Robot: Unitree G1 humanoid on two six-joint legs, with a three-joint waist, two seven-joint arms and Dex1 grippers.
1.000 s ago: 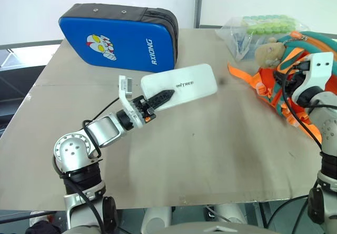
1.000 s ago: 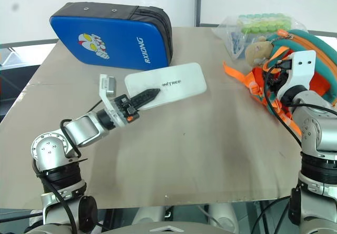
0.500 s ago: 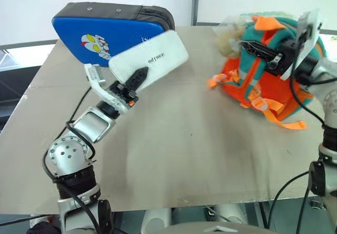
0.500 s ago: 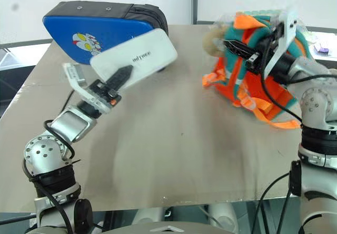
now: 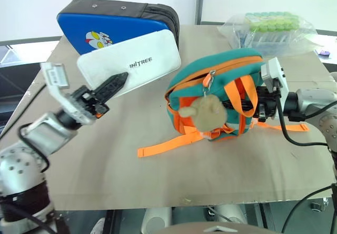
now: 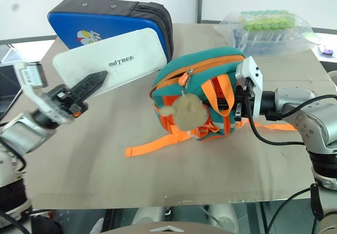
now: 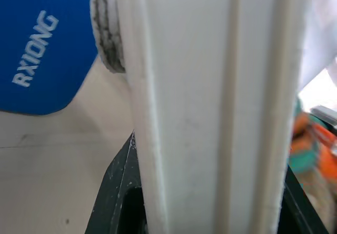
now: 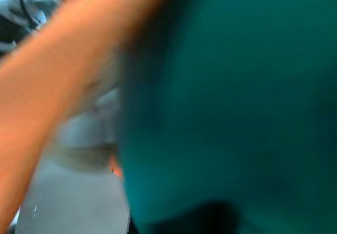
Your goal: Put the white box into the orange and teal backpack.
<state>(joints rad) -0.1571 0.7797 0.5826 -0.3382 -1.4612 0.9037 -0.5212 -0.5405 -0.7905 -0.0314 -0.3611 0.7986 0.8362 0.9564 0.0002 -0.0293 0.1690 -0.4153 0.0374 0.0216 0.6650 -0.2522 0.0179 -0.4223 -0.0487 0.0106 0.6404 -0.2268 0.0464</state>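
The left gripper [image 5: 108, 85] clamps the white box [image 5: 131, 66], lifted before the blue padded case [image 5: 113, 23]. The right gripper [image 5: 256, 103], shut, apparently pinches a strap of the orange and teal backpack [image 5: 213, 87]; a tube bag [image 5: 268, 28] lies behind.

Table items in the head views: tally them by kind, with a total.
White box, held off the table in the left gripper: 1
Orange and teal backpack, right gripper at its strap: 1
Blue padded case: 1
Clear bag of green-capped tubes: 1
Total: 4
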